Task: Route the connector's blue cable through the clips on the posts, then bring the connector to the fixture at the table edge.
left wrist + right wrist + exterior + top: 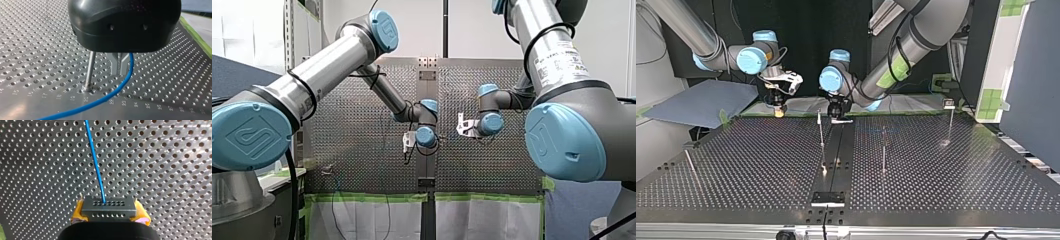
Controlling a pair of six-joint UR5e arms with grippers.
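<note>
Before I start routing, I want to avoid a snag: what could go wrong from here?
1. The blue cable runs past my left gripper close to a post; on the next move it might hook round the post's base.
2. My right gripper is shut on the connector, with the yellow pads at its ends; a tug along the cable could perhaps twist it or pull it loose.

Front view looks over the perforated table [347, 150] from behind; top view faces back; close wrist views share the blue cable [95, 160].
</note>
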